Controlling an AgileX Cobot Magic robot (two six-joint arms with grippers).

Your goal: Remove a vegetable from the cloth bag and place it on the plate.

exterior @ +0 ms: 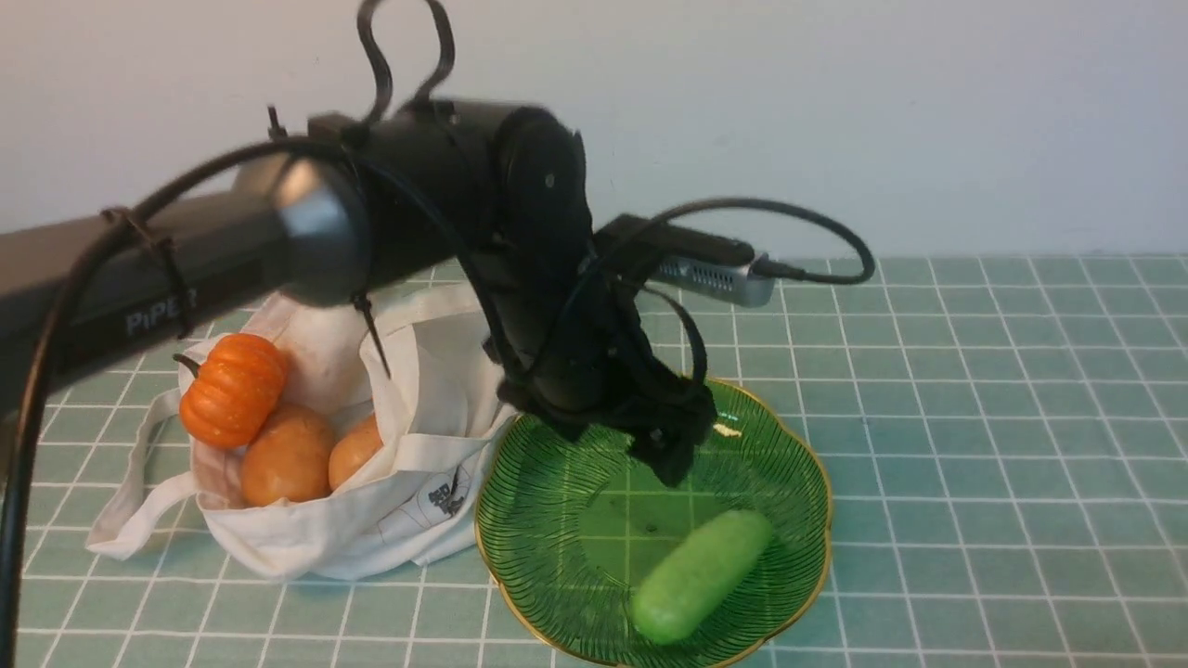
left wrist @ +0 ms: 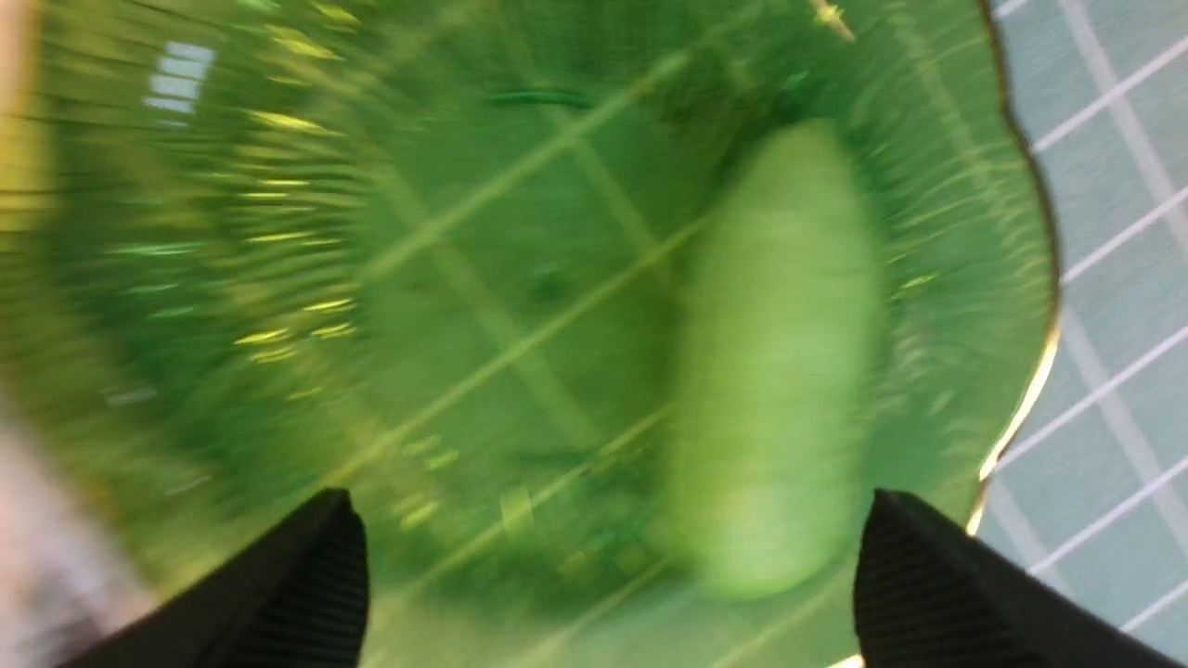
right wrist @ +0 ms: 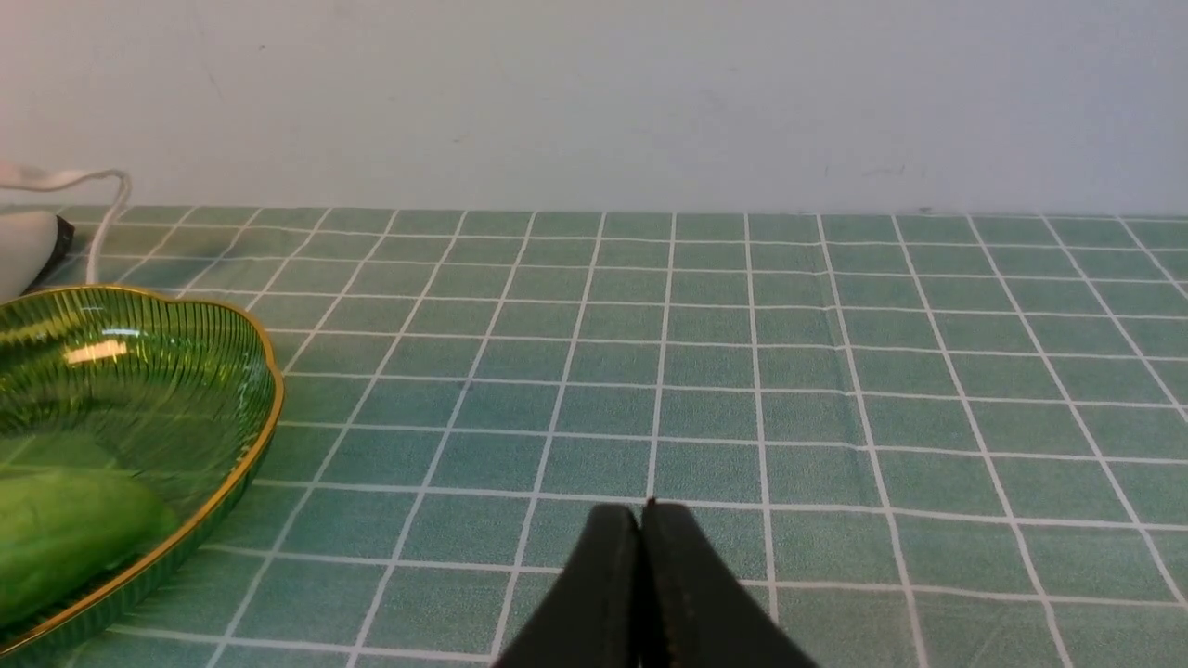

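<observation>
Vegetable [exterior: 701, 577], light green and oblong with rounded ends: we saw it nearest us, lying aslant in the near right part of the green glass plate [exterior: 613, 520], free of any grip. Plate translucent, finely ribbed, its scalloped rim edged in gold; the pale grid of the cloth [exterior: 974, 520] showed through the glass.

Above the plate we noted the left gripper [left wrist: 608, 575], its fingers well apart with nothing between them, and clear of the vegetable. The left arm [exterior: 529, 232] reached in from the left, dark, a black cable looping off its wrist.

Right gripper [right wrist: 640, 520] we found only in its own wrist view: fingertips together, nothing clamped, facing the gridded cloth.

Left of the plate, and close beside it, we recorded the off-white cloth bag [exterior: 418, 510], slumped on its side with its mouth open, a small dark print on the fabric and a strap trailing on the cloth. At the mouth sat a ribbed orange pumpkin [exterior: 234, 390]; just nearer, two smooth orange-brown things [exterior: 288, 455] lay side by side, partly inside. Farthest off, beyond the cloth, we marked a plain pale wall [exterior: 928, 121].
</observation>
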